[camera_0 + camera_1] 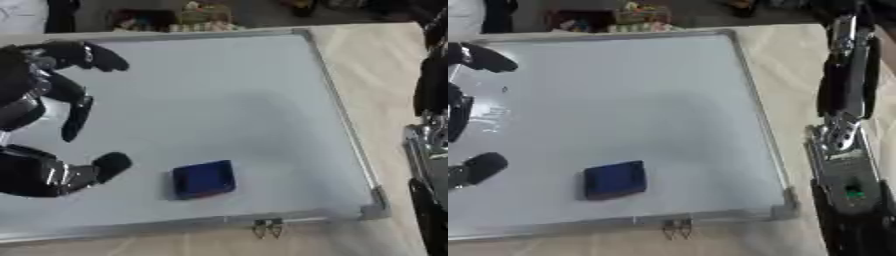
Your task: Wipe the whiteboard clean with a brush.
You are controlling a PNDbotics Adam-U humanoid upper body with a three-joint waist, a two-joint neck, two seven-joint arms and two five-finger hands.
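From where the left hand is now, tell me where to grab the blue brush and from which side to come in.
Take the blue brush across its two longer sides, coming down from above. It lies flat on the whiteboard with only its top and thin sides exposed, so nothing can go under it. The left hand is open just to its left, the nearer one; fingers and thumb could probably straddle it.

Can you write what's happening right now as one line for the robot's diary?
left hand open over whiteboard | brush lying free on board | right hand at right edge | board has small marks at its left
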